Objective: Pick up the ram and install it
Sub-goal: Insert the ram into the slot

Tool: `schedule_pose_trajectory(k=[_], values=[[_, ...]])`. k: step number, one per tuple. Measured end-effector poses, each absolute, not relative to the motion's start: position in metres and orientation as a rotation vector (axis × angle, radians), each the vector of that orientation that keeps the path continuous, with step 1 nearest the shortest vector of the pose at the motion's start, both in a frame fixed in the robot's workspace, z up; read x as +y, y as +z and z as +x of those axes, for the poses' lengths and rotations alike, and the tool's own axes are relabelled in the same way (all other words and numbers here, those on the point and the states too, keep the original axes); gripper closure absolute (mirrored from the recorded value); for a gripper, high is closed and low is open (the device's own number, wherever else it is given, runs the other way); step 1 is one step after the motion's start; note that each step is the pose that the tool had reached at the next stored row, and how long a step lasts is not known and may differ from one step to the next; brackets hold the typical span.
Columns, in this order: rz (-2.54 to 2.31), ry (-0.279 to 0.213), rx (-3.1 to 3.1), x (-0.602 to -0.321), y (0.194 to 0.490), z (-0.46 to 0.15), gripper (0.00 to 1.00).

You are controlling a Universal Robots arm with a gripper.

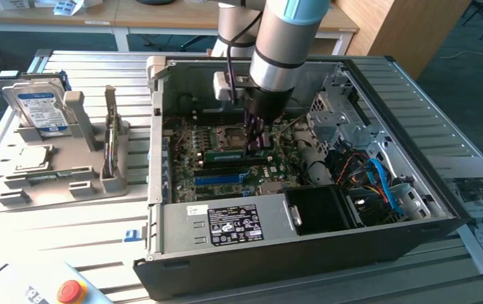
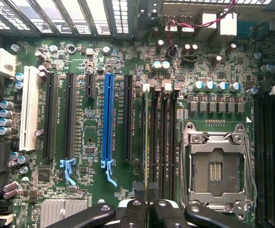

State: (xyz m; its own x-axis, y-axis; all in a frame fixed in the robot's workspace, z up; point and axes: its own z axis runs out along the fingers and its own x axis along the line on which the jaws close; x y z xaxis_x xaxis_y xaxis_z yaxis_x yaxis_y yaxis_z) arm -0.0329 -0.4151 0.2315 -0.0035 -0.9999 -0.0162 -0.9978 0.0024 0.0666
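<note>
Slatted aluminium tabletop [image 1: 89,221] carries the whole set-up. Behind it stand wooden desks [image 1: 165,19] on a grey-blue floor.

One open computer case [image 1: 309,253] lies on its side on the slats. On the exterior view's left sits one grey fixture [image 1: 64,168] with one hard drive [image 1: 38,107] standing upright in it. One red stop button [image 1: 71,291] sits at the near corner. Printed sheets [image 1: 478,202] lie on the exterior view's right.

Inside the case are one power supply [image 1: 224,225] with a label, blue cables [image 1: 381,180] and one green motherboard [image 2: 90,190]. The wrist view shows one open CPU socket [image 2: 215,166], one blue expansion slot [image 2: 109,118], one white slot [image 2: 29,109], three long black slots and one short one. Four black memory slots [image 2: 163,142] run just beside the socket.

The arm reaches straight down into the case, with the gripper [image 1: 254,147] low over the board beside the socket. Its two fingers [image 2: 133,209] are drawn close together, leaving only a slim gap, and they pinch the ram [image 1: 224,154]. This one green stick runs along the memory slots, level with the board. Whether it is fully seated in a slot cannot be told.
</note>
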Motion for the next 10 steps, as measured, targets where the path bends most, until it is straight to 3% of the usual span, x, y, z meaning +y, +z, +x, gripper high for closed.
schedule_pose_trajectory(k=[10], values=[[2.192,-0.091,-2.199,-0.4151,0.2302,-0.0334,0.88]])
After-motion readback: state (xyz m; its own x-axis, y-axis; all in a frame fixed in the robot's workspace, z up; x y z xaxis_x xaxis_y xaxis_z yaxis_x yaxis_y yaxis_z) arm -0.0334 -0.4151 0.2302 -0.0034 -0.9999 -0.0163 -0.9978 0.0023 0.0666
